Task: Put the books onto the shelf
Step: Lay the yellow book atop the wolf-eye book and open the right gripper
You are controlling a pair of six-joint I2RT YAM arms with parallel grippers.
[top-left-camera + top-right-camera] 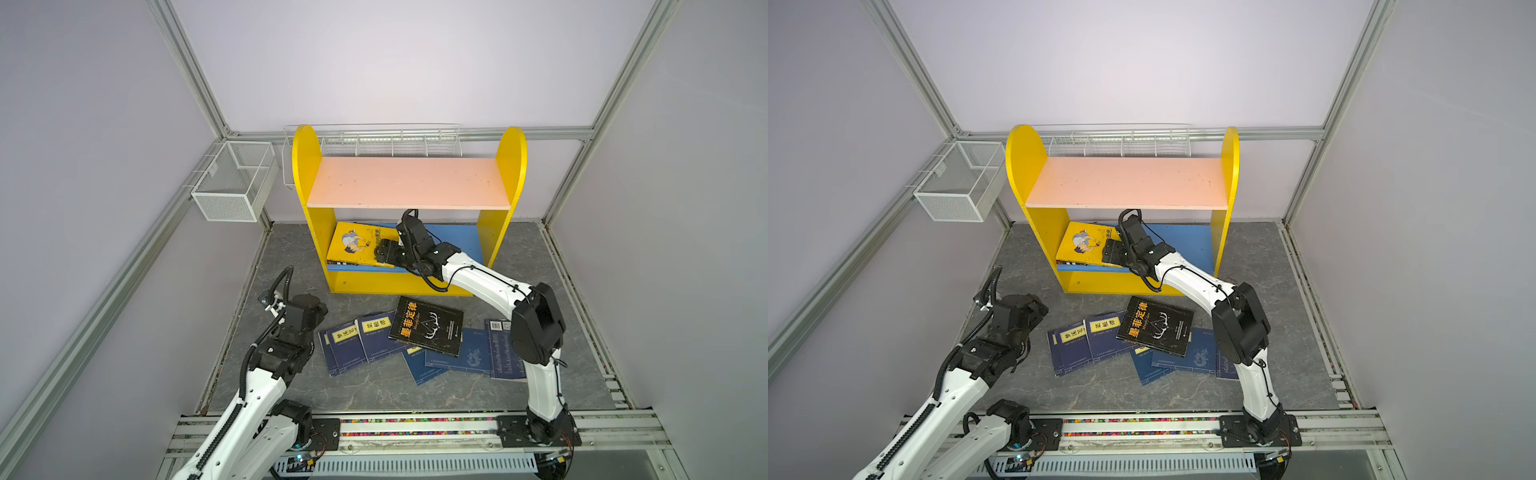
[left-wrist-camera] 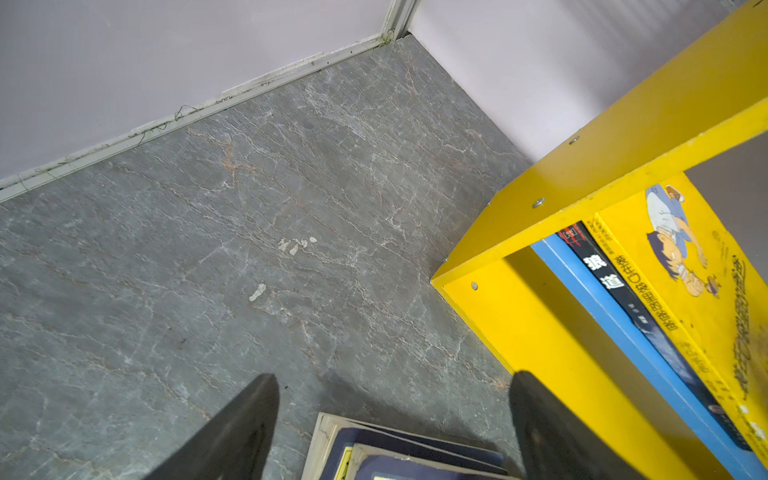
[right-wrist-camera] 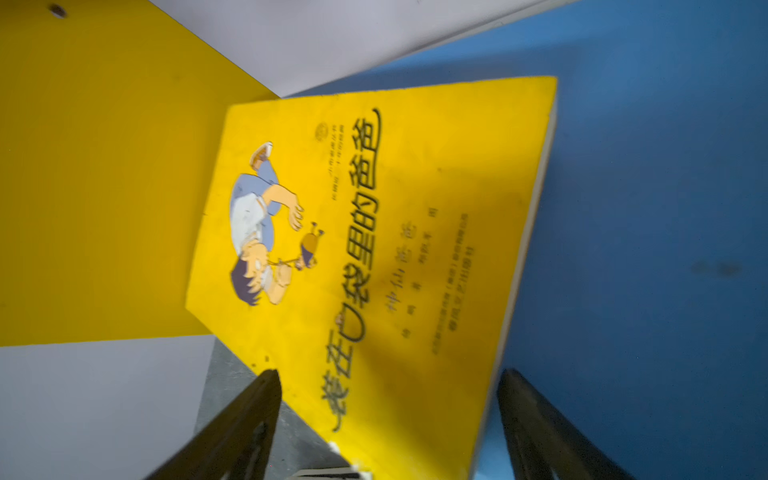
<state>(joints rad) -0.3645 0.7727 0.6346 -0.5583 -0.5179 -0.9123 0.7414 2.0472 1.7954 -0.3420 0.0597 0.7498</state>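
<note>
The shelf stands at the back. A yellow book lies tilted on its blue lower board, against the left side panel and on top of a black book. My right gripper is open at the yellow book's near edge, its fingers spread wider than the book and not pinching it. A second black book and several navy books lie on the floor. My left gripper hangs open over the navy pile's left end, holding nothing.
A white wire-mesh basket hangs on the left wall. A long white wire rack runs behind the shelf. The right arm's elbow hangs over the rightmost navy books. Grey stone floor lies left of the shelf.
</note>
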